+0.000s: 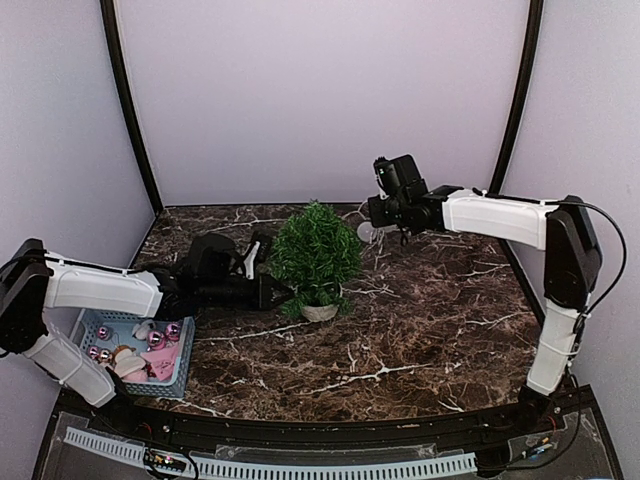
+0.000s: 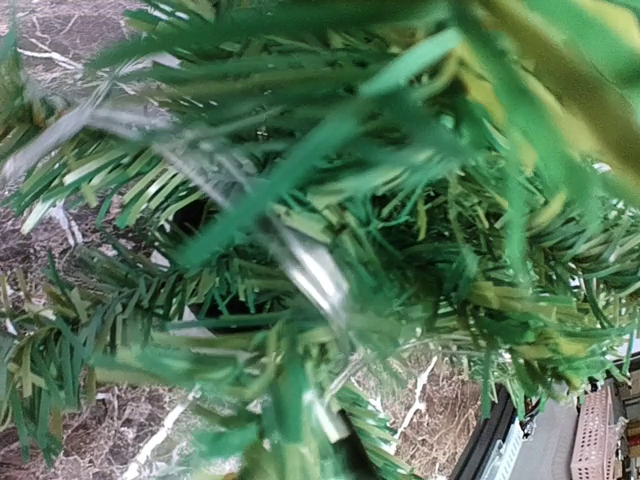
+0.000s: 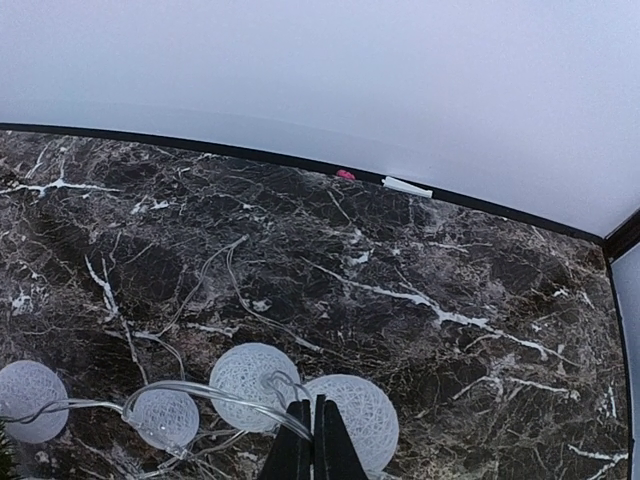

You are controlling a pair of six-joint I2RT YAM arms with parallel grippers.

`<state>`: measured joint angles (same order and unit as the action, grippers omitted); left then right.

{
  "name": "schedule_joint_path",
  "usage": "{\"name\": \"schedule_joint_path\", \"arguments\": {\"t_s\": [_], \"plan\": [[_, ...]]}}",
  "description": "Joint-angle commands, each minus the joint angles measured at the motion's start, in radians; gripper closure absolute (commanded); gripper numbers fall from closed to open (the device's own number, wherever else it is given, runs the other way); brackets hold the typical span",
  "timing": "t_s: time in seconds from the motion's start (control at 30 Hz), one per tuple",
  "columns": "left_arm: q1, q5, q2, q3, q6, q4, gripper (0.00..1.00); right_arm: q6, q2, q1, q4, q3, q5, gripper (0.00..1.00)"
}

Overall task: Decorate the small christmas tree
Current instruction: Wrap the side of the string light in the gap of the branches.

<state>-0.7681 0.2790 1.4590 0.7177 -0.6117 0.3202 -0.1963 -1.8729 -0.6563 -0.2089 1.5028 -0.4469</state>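
Left of the small christmas tree, a blue basket holds pink baubles. The left gripper reaches from that side into the tree's lower branches with its jaws pressed together; whether it pinches anything there cannot be told. The tree stands upright in its white pot. Just right of the tree's crown, the right gripper has its fingers shut on the clear wire of a string of white woven ball lights, whose balls bunch close by the fingertips. The step in hand looks like draping that string on the tree. It would go best if the right arm carries the wire over the crown, high enough for the balls to clear the needles, and settles it into the branches before letting go, while the left arm steadies the light pot against tipping. The left wrist view is all blurred needles: its own fingers are hidden, and a pale strand among them may be wire or mere glare. The string's far end is cut off.
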Motion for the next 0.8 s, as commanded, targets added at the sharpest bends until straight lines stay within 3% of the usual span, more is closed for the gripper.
{"name": "schedule_joint_path", "arguments": {"t_s": [0.0,0.13,0.37,0.5,0.67,0.77], "plan": [[-0.003,-0.028,-0.01,-0.02,0.012,0.015,0.95,-0.037,0.073,0.022,0.029,-0.046,-0.028,1.0],[-0.003,-0.049,-0.05,-0.021,0.008,0.007,0.84,-0.044,0.115,0.022,0.001,-0.104,-0.023,1.0],[-0.002,-0.169,-0.205,-0.037,0.031,-0.095,0.42,-0.042,0.218,0.02,-0.091,-0.189,0.075,1.0],[-0.002,-0.256,-0.321,-0.043,0.068,-0.198,0.26,-0.026,0.251,0.014,-0.171,-0.18,0.121,1.0],[-0.003,-0.284,-0.421,-0.017,0.112,-0.287,0.21,-0.014,0.27,0.001,-0.301,-0.153,0.165,1.0],[-0.004,-0.21,-0.421,0.026,0.118,-0.294,0.2,-0.026,0.284,-0.008,-0.364,-0.149,0.177,1.0]]}}
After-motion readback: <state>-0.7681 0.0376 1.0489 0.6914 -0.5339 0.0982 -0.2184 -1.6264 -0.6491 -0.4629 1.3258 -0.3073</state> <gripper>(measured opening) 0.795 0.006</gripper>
